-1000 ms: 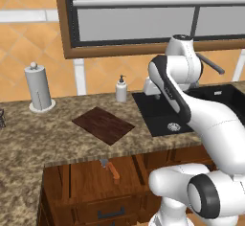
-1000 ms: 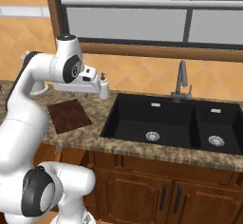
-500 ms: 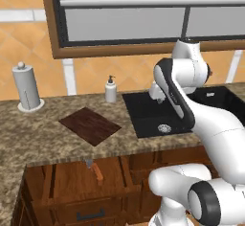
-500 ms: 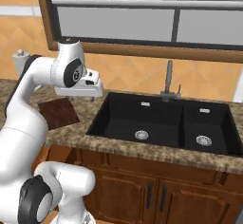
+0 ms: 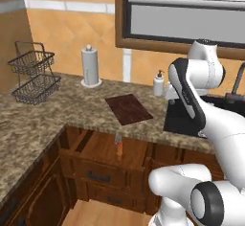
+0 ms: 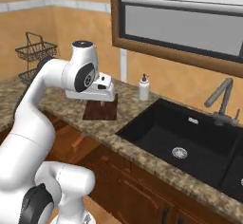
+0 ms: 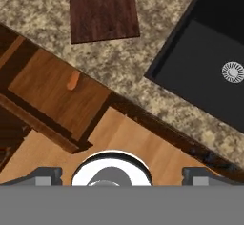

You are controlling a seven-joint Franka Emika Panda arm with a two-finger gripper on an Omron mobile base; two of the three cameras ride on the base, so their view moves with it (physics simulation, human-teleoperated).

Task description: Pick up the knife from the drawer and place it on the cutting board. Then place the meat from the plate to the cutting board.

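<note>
The drawer (image 5: 103,149) of reddish-brown wood stands pulled out under the counter edge. In it lies the knife (image 5: 118,146), its orange handle (image 7: 73,80) showing while the counter lip hides the blade in the hand view. The dark cutting board (image 5: 128,109) lies bare on the granite just above the drawer, also visible from the right (image 6: 100,110) and from the hand (image 7: 104,10). My gripper (image 6: 93,103) hovers high over the floor in front of the counter, pointing down, open and holding nothing; its fingertips (image 7: 45,175) stand far apart. The meat and its plate are out of view.
A black sink (image 6: 180,140) with a faucet (image 6: 219,100) lies right of the board. A soap bottle (image 5: 158,83) and a paper towel roll (image 5: 90,66) stand by the wall. A two-tier wire basket (image 5: 34,74) sits at the counter's left corner.
The base has driven, so both base views have shifted: the board and drawer sit further right and the wire basket has come into view. The gripper stays open above the floor in front of the counter.
</note>
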